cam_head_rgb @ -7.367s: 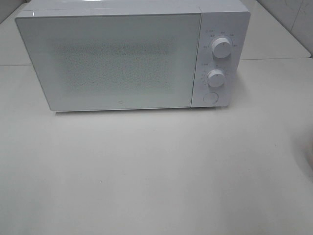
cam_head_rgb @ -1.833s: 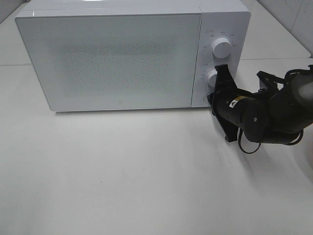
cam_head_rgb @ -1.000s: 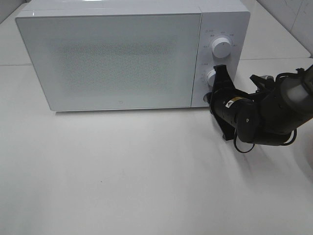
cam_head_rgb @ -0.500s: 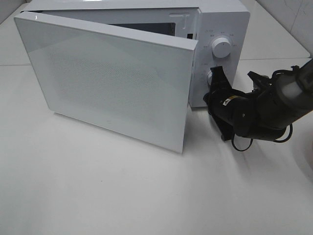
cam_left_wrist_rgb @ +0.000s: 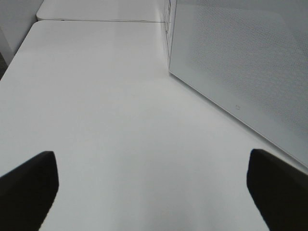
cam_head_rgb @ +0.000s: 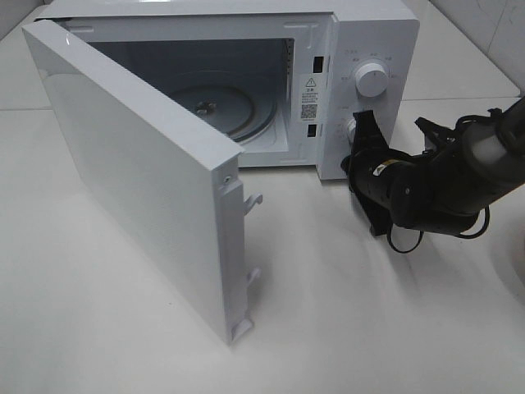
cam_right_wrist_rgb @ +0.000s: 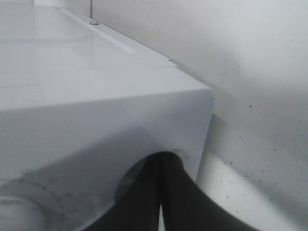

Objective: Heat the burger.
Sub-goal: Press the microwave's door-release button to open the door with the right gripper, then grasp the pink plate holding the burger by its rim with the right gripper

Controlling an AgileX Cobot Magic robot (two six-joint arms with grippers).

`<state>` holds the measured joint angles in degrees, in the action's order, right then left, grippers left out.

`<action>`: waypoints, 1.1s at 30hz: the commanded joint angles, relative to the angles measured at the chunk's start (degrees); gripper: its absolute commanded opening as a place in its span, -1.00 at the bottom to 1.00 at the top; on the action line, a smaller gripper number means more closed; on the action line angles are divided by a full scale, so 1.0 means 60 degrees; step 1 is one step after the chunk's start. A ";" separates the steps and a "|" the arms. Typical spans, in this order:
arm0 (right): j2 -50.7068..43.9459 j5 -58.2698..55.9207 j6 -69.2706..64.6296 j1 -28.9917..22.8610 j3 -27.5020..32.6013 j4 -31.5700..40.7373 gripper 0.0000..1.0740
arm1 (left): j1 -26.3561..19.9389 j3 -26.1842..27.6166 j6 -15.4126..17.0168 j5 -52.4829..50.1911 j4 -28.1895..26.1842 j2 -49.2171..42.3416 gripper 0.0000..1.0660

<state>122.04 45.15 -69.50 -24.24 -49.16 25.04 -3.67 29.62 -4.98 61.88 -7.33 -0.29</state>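
At centre right, clenched right jaws touch the microwave (cam_head_rgb: 373,33) panel; its door (cam_head_rgb: 139,197) stands wide open; left jaws spread, empty, above the surface (cam_left_wrist_rgb: 96,120).

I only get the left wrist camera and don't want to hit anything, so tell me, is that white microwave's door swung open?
Observer: Yes, the white microwave door stands wide open, hinged on the left in the high view.
Operator: Anything inside?
Observer: Only the round glass turntable, bare; no burger shows in any view.
Operator: Where's the right arm?
Observer: The black right gripper is shut, tips against the white control panel below the upper dial.
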 commanded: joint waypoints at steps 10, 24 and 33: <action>-0.0258 0.2779 -0.0678 -0.0038 -0.0038 -0.0382 -1.00 | -0.0019 0.0010 0.0019 -0.0086 -0.0067 -0.0153 0.92; -0.1261 0.0143 -0.1222 -0.0095 0.1108 -0.1853 -1.00 | -0.0019 0.0010 0.0019 -0.0086 -0.0067 -0.0153 0.92; -0.2550 -0.2254 -0.1194 -0.0095 0.1872 -0.3094 -1.00 | -0.0019 0.0010 0.0019 -0.0086 -0.0067 -0.0153 0.92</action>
<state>108.69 34.95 -77.01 -24.87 -38.50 8.19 -3.67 29.62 -4.98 61.88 -7.33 -0.34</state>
